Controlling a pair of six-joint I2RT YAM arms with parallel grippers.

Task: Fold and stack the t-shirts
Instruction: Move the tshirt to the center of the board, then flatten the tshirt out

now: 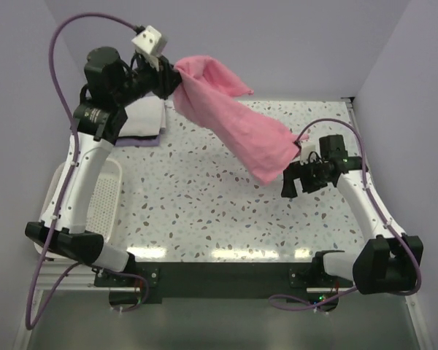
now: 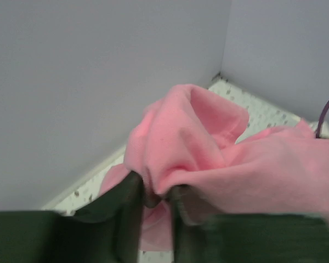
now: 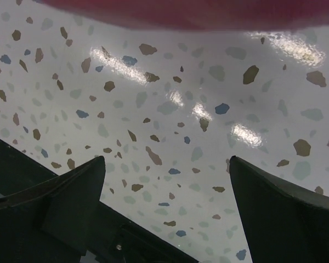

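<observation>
The pink t-shirt (image 1: 233, 124) hangs in the air, stretched from the back left down toward the right. My left gripper (image 1: 171, 80) is raised at the back left and is shut on a bunched fold of it (image 2: 208, 148); in the left wrist view the cloth sits pinched between the dark fingers (image 2: 156, 189). My right gripper (image 1: 290, 186) hovers open just under the shirt's lower end with nothing between its fingers (image 3: 167, 164); a pink edge (image 3: 208, 11) crosses the top of that view. The white t-shirt (image 1: 142, 120) lies folded at the back left, partly hidden by the left arm.
A white mesh basket (image 1: 106, 204) stands along the table's left edge, beside the left arm. Walls close in the table at the back and on both sides. The speckled tabletop (image 1: 204, 211) shows in the middle.
</observation>
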